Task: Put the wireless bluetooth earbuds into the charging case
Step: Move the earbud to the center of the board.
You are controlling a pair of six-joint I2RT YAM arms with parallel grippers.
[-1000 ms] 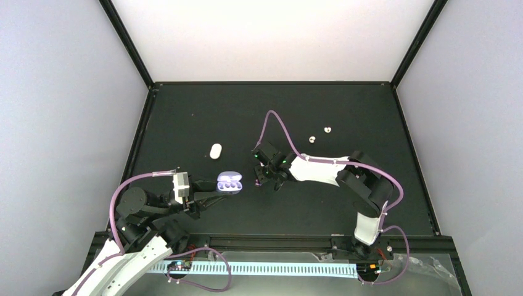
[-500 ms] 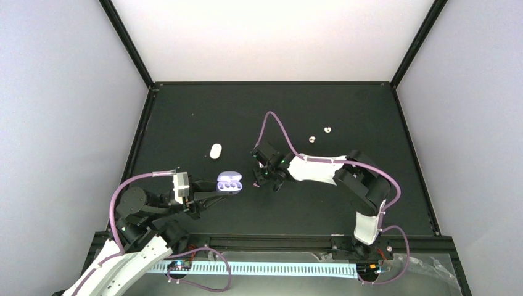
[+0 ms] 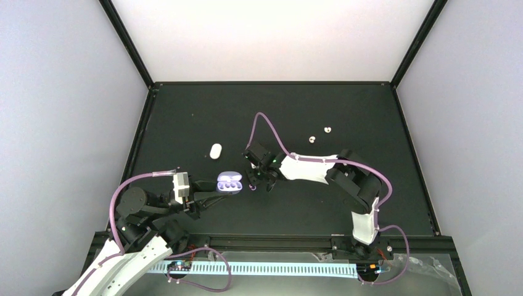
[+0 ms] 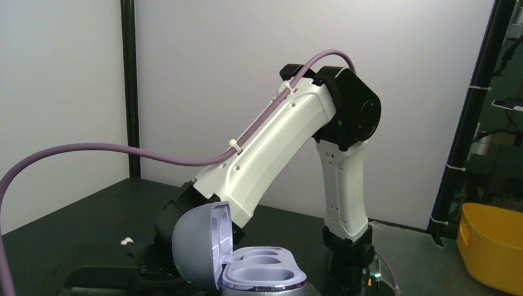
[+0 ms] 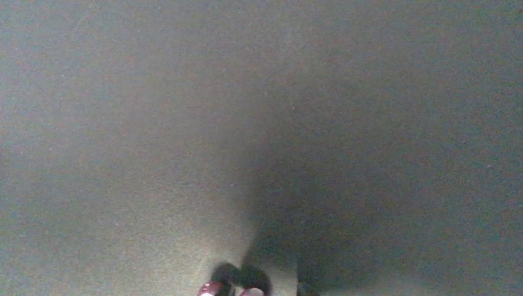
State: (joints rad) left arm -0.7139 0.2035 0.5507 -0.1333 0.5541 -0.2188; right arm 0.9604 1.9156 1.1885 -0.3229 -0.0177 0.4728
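Note:
An open purple charging case (image 3: 229, 182) lies at front left with my left gripper (image 3: 216, 192) shut on it. In the left wrist view the charging case (image 4: 262, 271) shows three empty wells, lid up. My right gripper (image 3: 255, 180) hangs low over the mat just right of the case. Its wrist view is blurred: two dark blobs (image 5: 242, 276) and two small reddish-purple rounded shapes (image 5: 213, 288) sit at the bottom edge. Whether the jaws hold anything is unclear. Two white earbuds (image 3: 312, 139) (image 3: 328, 129) lie on the mat at back right.
A shut white case (image 3: 215, 151) lies on the black mat (image 3: 185, 123) behind the purple case. Black frame rails edge the mat. A yellow bin (image 4: 493, 243) stands beyond the table at the right of the left wrist view.
My right arm has slid left, bringing its gripper closer to the purple case. The left arm and the case have stayed still.

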